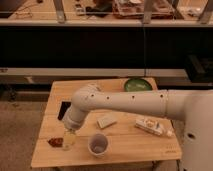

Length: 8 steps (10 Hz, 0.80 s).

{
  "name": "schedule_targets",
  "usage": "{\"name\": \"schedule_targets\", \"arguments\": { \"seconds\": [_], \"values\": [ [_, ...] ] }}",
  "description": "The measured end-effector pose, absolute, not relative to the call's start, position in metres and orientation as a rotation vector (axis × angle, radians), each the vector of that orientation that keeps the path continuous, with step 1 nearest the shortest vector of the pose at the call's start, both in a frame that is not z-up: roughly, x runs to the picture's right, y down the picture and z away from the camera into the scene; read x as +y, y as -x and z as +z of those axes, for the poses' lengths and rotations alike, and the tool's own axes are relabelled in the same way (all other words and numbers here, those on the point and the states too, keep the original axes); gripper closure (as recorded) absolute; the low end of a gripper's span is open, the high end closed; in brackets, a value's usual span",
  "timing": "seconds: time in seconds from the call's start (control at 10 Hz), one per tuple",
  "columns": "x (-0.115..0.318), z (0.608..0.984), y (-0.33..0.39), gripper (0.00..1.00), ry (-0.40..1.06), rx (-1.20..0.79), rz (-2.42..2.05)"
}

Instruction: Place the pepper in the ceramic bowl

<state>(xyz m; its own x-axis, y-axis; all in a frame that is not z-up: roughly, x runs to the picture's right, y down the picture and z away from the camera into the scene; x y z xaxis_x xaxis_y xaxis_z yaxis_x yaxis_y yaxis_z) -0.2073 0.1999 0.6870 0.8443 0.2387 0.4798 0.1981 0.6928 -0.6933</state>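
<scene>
while the white robot arm point(120, 102) bent low over the near edge of the light wooden table point(130, 147), its gripper point(68, 140) hung with fingers spread wide, holding nothing. it was near the small, wrinkled, dark reddish-brown pepper point(55, 142), and whether they touched could not be told. the round green ceramic bowl point(137, 85) sat well apart at the far edge, and a white cylindrical cup point(98, 145) stood near the gripper.

a light wooden table point(125, 147) stands on a grey-brown speckled floor point(20, 125). behind it runs a long dark counter front point(100, 47) with a pale horizontal rail point(75, 71). grey posts point(61, 11) rise along its top. the light is dim and warm.
</scene>
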Motion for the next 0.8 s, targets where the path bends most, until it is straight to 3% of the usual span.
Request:
{"name": "schedule_targets", "arguments": {
  "seconds": [0.3,0.8],
  "values": [
    [0.198,0.707,0.221,0.20,0.801,-0.572,0.049],
    [0.191,0.695,0.209,0.20,0.771,-0.576,0.024]
  ]
}}
